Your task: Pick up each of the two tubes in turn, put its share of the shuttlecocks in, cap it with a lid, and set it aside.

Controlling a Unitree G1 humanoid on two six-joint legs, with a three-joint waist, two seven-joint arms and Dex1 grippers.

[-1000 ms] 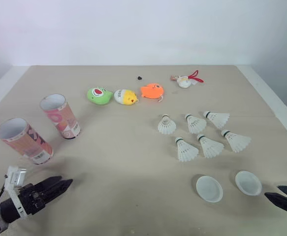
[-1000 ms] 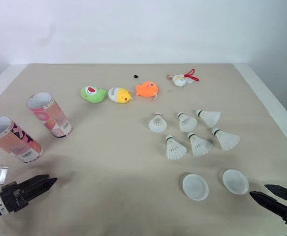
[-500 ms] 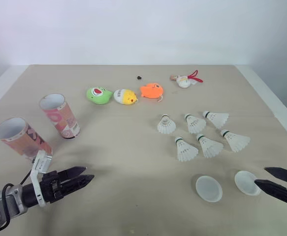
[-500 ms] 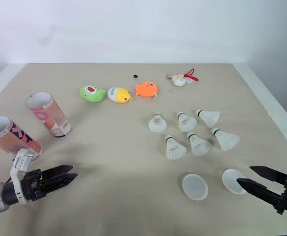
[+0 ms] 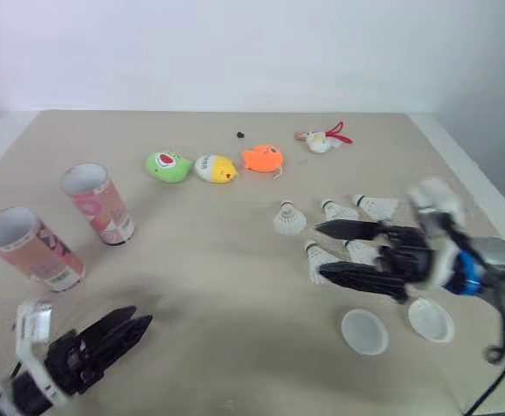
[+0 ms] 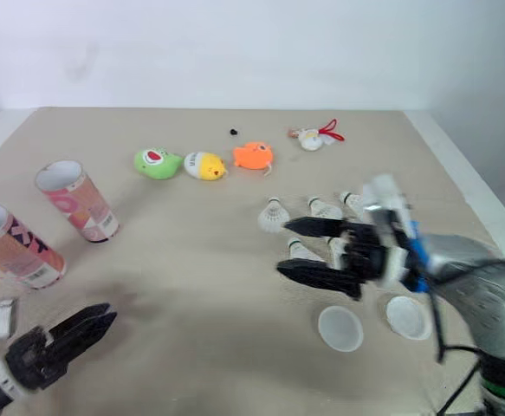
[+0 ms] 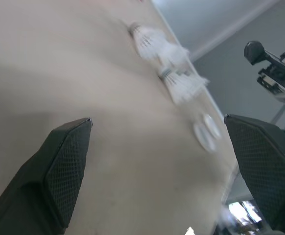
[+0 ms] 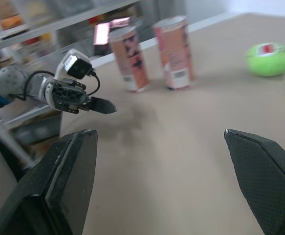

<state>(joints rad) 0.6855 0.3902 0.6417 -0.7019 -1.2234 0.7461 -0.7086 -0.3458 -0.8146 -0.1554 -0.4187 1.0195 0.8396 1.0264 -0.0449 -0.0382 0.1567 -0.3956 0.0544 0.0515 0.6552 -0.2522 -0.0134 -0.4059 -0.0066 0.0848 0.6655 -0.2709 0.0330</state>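
Two tubes point(image 5: 96, 204) stand uncapped on the table point(image 5: 226, 260), left side. I note my right gripper point(image 5: 320, 250) spread wide above the shuttlecocks point(image 5: 289, 219) at right. My left gripper point(image 5: 139, 319) is likewise spread near the front edge, and both lids point(image 5: 364, 332) lie just before the shuttlecocks.

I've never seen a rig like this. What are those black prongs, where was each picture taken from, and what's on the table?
This is a two-armed robot. The black prongs are its grippers, simple two-finger hands. The two wide pictures come from cameras on its head, looking down at the table. The two close ones come from cameras on its wrists, looking out between the fingers. The left gripper hovers near the robot; the right gripper reaches over the shuttlecocks. Both are open and hold nothing. Also on the table: two tubes, two white lids, four small toys.
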